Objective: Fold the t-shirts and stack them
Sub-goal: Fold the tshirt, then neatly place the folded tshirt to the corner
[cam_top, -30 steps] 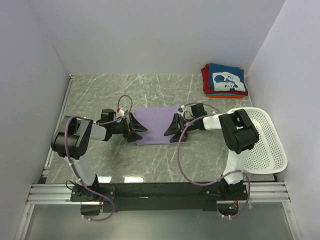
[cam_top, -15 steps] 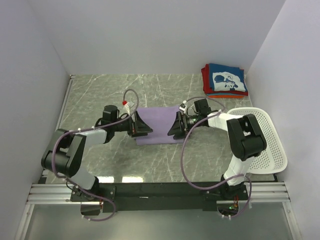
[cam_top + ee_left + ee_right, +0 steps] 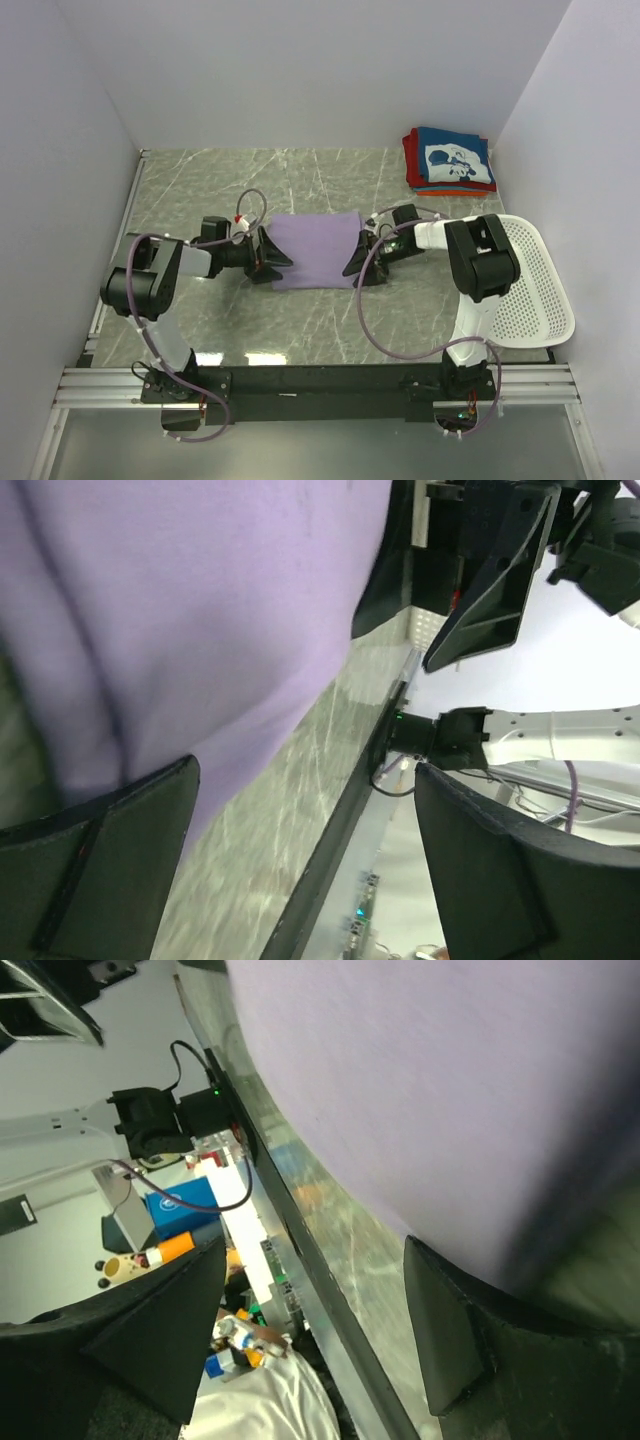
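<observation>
Between the left gripper (image 3: 268,258) and right gripper (image 3: 357,262), lying flat on the table (image 3: 200,190): one lavender t-shirt (image 3: 315,250), its longer side seemingly running arm to arm. Flanking either short edge, equally near, both gaping wide and gripping nothing (cloth edge showing between the jaws). Waiting far right: one stack (image 3: 450,165), navy topping red and orange.

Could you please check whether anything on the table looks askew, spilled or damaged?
Nothing stands out. The lavender t-shirt lies folded flat between the open left gripper and right gripper, the stack of folded t-shirts sits in the far right corner, and the white basket stands upright.
</observation>
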Robot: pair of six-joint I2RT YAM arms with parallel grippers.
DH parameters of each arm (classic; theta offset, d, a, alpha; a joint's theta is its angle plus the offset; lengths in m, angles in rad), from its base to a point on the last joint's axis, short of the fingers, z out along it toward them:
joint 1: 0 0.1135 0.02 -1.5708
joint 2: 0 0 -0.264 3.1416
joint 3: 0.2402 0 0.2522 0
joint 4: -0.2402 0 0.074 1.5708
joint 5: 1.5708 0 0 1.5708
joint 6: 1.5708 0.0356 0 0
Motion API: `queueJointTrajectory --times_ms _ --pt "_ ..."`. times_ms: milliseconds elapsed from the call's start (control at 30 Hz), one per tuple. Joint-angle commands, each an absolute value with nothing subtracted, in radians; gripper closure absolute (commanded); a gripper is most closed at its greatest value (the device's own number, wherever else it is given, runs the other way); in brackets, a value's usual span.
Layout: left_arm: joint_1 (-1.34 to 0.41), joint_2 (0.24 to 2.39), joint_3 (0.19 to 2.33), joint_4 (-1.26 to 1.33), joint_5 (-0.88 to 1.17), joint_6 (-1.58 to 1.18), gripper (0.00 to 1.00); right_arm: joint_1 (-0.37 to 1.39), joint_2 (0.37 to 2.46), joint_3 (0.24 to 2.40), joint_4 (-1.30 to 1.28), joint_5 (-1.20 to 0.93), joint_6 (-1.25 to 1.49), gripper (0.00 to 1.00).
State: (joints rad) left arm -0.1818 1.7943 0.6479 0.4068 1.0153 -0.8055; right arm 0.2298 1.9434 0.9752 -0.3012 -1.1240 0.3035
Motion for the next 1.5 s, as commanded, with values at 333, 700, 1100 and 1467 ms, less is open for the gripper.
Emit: queueJointTrajectory --times_ms 333,700,1100,1467 --pt "-0.412 1.358 0.89 -0.087 0.474 0.07 0.22 0.049 1.442 0.838 -0.249 -0.826 0.426 0.19" --pt "-0.909 1.463 0.844 0.178 0.118 0.527 0.55 -0.069 1.419 0.836 -0.232 -0.767 0.508 0.16" --pt "-1.045 1.755 0.94 0.321 0.072 0.627 0.64 -0.147 1.425 0.805 -0.196 -0.859 0.552 0.15" --pt "-1.045 1.879 0.989 0.345 0.11 0.661 0.63 -0.16 1.425 0.781 -0.17 -0.867 0.561 0.14"
